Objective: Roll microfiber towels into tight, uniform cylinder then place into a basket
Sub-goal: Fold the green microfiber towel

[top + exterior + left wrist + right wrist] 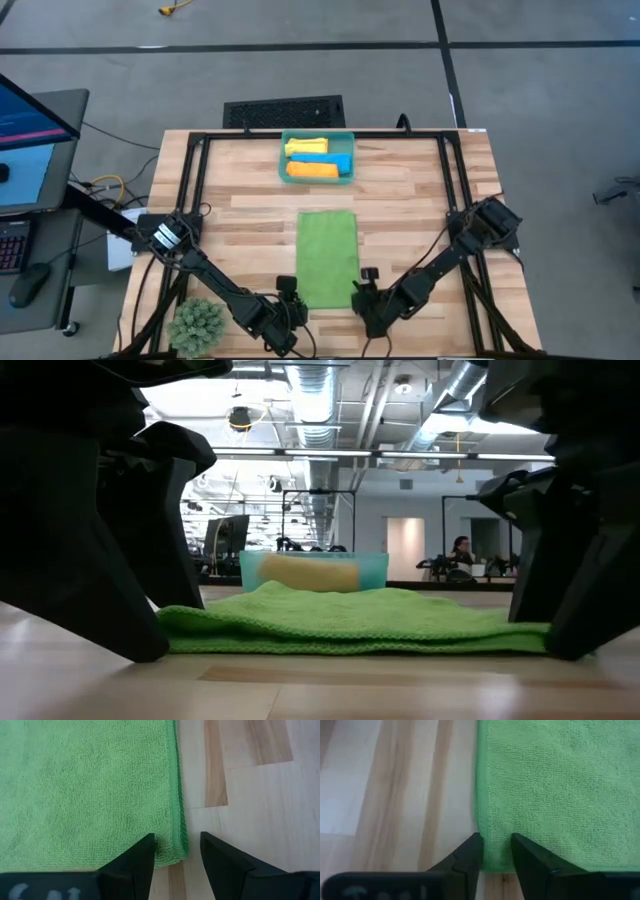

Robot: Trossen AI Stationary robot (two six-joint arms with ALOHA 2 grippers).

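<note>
Dark end effector fingers (145,862) straddle the green towel's (328,256) near corners: left end effector (176,851) parted over one hemmed edge, right end effector (496,851) similarly parted over another, neither visibly clamping. Towel lies flat, oblong, on the plank counter (420,190). Beyond, the translucent basket (345,134) holds yellow, blue, orange rolls, partly hidden in low view

Even, shadowless light fell on the table (420,190) from above. In the low view the bright ceiling lamps (300,405) glared, leaving both arms near-black silhouettes, blurred by nearness. The wrist views showed the green towel (85,790) sharply, with soft contact shadows.
</note>
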